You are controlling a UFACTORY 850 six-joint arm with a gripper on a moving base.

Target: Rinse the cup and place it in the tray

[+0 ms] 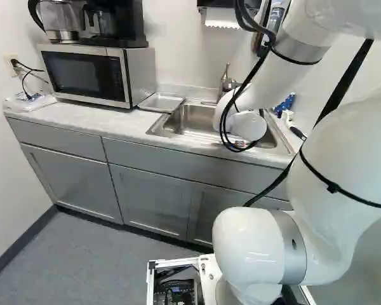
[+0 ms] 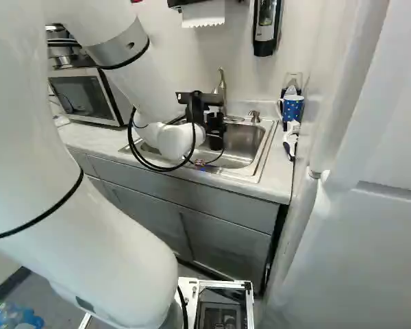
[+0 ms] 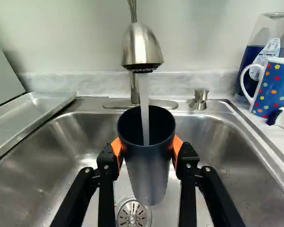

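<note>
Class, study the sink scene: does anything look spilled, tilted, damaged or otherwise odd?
Nothing stands out. Water runs from the faucet into the upright cup, gripped over the sink; the tray sits beside it.

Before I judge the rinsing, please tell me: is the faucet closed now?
No, a stream of water runs from the faucet into the dark cup, which the gripper holds below it.
</note>
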